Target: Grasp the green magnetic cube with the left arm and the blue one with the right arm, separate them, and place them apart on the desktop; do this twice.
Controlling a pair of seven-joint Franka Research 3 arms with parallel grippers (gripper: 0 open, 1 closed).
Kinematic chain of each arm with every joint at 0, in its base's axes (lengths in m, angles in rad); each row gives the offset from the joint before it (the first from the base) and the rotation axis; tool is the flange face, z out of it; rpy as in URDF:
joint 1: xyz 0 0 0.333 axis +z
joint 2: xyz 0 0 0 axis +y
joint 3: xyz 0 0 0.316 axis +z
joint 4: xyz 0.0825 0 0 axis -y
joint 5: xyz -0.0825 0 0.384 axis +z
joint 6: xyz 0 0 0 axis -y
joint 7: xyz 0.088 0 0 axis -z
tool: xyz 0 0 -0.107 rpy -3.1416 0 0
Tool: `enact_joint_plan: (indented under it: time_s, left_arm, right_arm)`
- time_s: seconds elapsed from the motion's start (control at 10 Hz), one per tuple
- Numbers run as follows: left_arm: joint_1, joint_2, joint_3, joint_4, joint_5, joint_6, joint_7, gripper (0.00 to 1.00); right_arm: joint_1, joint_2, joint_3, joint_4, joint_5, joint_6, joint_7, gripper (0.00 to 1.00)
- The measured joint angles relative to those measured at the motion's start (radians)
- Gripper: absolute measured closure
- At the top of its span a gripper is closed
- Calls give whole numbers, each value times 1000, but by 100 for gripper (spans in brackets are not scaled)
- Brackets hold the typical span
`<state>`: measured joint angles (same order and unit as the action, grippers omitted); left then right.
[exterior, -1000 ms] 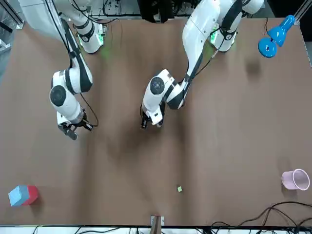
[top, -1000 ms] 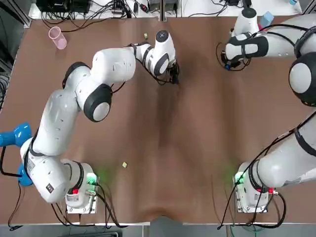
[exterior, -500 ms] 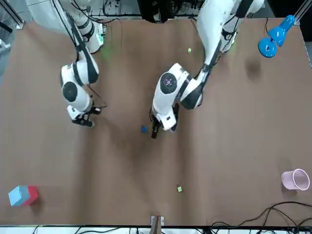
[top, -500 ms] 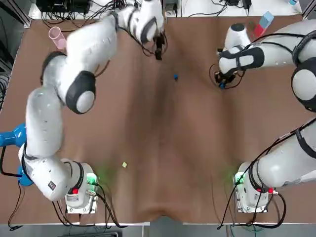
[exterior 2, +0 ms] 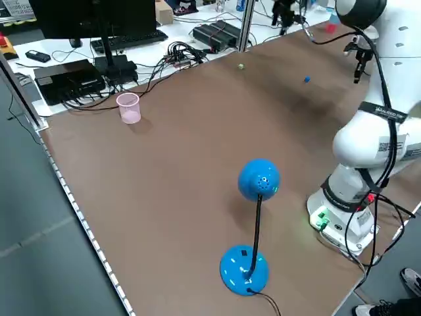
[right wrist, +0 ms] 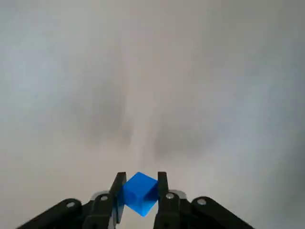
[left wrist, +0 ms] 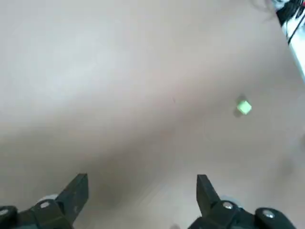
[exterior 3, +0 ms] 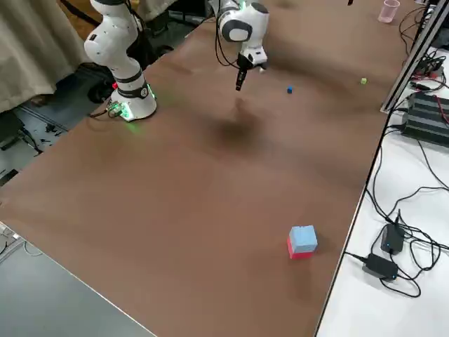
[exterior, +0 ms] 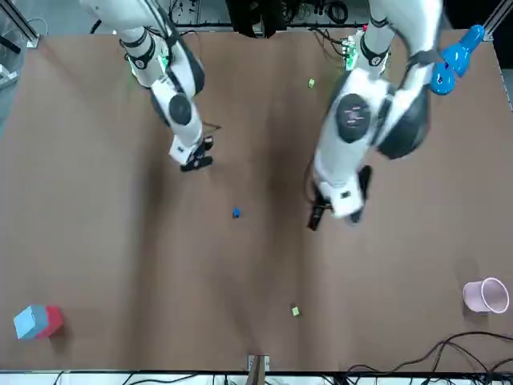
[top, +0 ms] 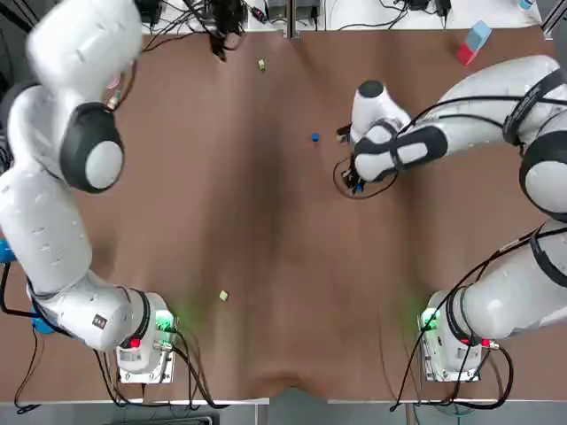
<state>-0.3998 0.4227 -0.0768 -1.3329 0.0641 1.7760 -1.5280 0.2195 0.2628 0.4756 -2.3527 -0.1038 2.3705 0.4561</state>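
Right fingers [right wrist: 120, 191] pinch blue cube [right wrist: 139, 193]; left fingers [left wrist: 76, 193] gape empty, pink cup [exterior: 486, 295] well apart.

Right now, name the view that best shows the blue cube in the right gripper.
Right wrist view: the blue cube sits clamped in the right gripper, close up. The top view gives only a blue fleck under the wrist; in front and side views I cannot make it out.

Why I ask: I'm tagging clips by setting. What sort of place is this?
Probably a robotics lab: two arms mounted on a table, the right gripper shut on a blue cube mid-table, the left gripper open near the far edge, and a bench with cables and a keyboard beside it.
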Motion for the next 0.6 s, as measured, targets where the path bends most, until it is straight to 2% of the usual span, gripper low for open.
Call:
enact_joint_plan:
  time_s: [0.3, 0.5, 0.6]
  left_arm:
    - [157, -94, -17, -8, -3, -86, 299, 0]
    - [316, -140, -93, -11, -9, -91, 588, 0]
    - [353, -167, -102, -15, -11, -95, 758, 0]
  right_arm:
    - [50, -1, 64, -74, 1, 2, 113, 70]
    - [70, -27, 72, -132, 1, 17, 149, 70]
    - [76, -52, 73, -165, 11, 32, 156, 70]
